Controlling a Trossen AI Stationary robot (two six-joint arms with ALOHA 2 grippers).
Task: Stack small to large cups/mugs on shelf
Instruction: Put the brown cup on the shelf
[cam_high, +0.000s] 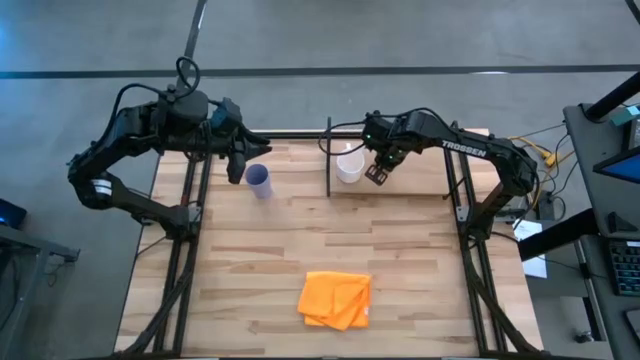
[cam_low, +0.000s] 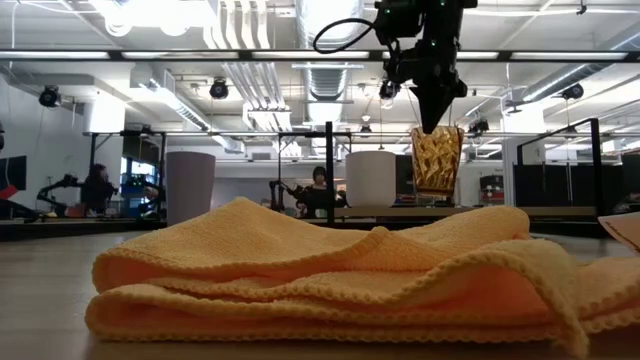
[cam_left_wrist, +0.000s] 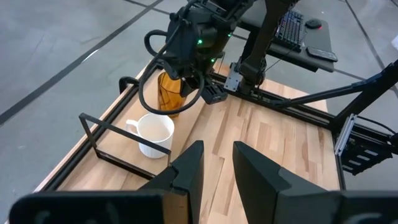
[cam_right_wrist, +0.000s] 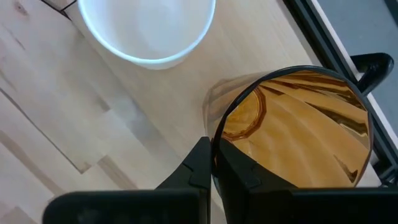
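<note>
Orange cloth (cam_low: 330, 275) lies nearest on my tabletop (cam_high: 300, 240). Right tool (cam_right_wrist: 214, 171) pinches the amber cup (cam_right_wrist: 298, 134) by its rim, upright just above the shelf (cam_left_wrist: 199, 134) beside the white mug (cam_left_wrist: 153, 134). Left tool (cam_left_wrist: 217, 165) hangs released near the lavender tumbler (cam_high: 259, 180), which stands off the shelf.

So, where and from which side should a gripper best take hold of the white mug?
Probably by the rim wall. The white mug stands upright and open-mouthed on the shelf, so come from above with one finger inside and one outside. Choose the side away from the amber cup, which the right gripper holds close by.
</note>
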